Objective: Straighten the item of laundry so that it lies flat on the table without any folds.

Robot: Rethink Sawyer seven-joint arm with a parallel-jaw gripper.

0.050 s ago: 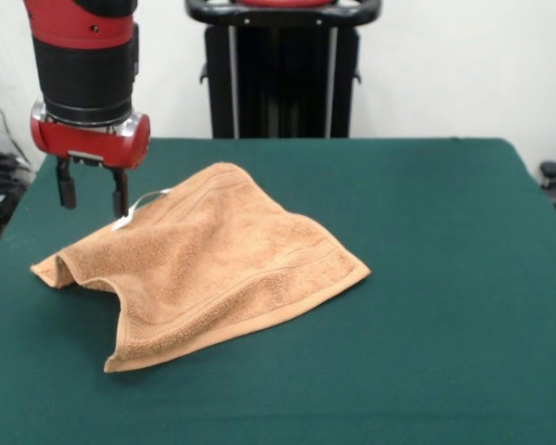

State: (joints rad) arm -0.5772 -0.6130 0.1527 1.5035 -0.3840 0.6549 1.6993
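Front view: open claw (93, 198) (above table (445, 278)) beside towel's (213, 264) white-loop edge.

- arm (83, 65) cut off by top edge
- table (445, 278) cut by left, right, bottom edges
- towel (204, 264) left fold hides its underside
- white loop (139, 209) partly behind gripper (93, 197) finger

Place: a robotics lab.
Signs: green cloth-covered table (445, 278); red and black robot arm (83, 65) at 10 o'clock; black pedestal (283, 83) at 12 o'clock; bare white wall (454, 65).
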